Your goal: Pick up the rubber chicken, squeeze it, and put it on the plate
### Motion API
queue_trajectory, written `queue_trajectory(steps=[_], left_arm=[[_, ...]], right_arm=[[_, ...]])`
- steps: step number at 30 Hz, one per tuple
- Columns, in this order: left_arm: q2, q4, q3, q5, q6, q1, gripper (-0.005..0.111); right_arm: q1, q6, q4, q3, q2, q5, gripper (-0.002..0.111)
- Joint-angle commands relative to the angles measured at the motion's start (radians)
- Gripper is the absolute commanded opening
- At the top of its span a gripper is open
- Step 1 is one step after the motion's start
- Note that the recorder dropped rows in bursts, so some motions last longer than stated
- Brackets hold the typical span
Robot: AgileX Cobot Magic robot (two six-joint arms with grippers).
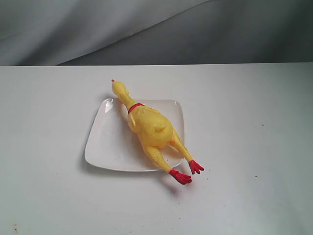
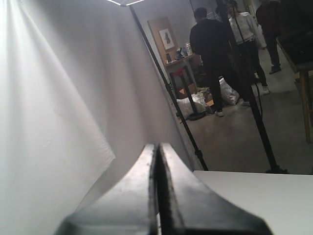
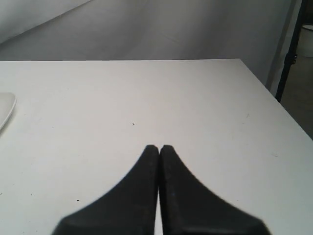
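The yellow rubber chicken [image 1: 149,128] lies diagonally across the white square plate [image 1: 105,147] in the exterior view. Its head pokes past the plate's far edge and its red feet hang over the near right corner. Neither arm appears in that view. My left gripper [image 2: 157,145] is shut with nothing between its jaws and faces a white curtain and the room beyond. My right gripper [image 3: 159,147] is also shut and empty, low over the bare tabletop. A corner of the plate [image 3: 5,108] shows at that view's edge, well away from the jaws.
The white table [image 1: 254,127] spreads wide on all sides of the plate. A grey cloth backdrop [image 1: 146,29] hangs behind it. Beyond the table's edge the left wrist view shows a light stand [image 2: 171,93] and standing people [image 2: 215,54].
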Motion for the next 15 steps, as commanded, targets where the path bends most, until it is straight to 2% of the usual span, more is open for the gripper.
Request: queue_trajectory(steps=[1, 4, 6, 10, 15], left_arm=[[-0.003, 0.002, -0.003, 0.002, -0.005, -0.004, 0.001], [-0.003, 0.002, -0.003, 0.002, -0.005, -0.004, 0.001], [-0.017, 0.002, -0.003, -0.004, -0.005, 0.024, 0.001], [-0.106, 0.002, -0.003, -0.096, -0.005, 0.194, 0.001], [-0.287, 0.002, -0.003, -0.058, -0.005, 0.442, 0.001]], right_arm=[[-0.007, 0.002, -0.009, 0.004, -0.005, 0.001, 0.0], [-0.007, 0.002, -0.009, 0.004, -0.005, 0.001, 0.0], [-0.007, 0.002, -0.009, 0.004, -0.005, 0.001, 0.0], [-0.007, 0.002, -0.009, 0.004, -0.005, 0.001, 0.0], [-0.007, 0.002, -0.007, 0.004, -0.005, 0.001, 0.0]])
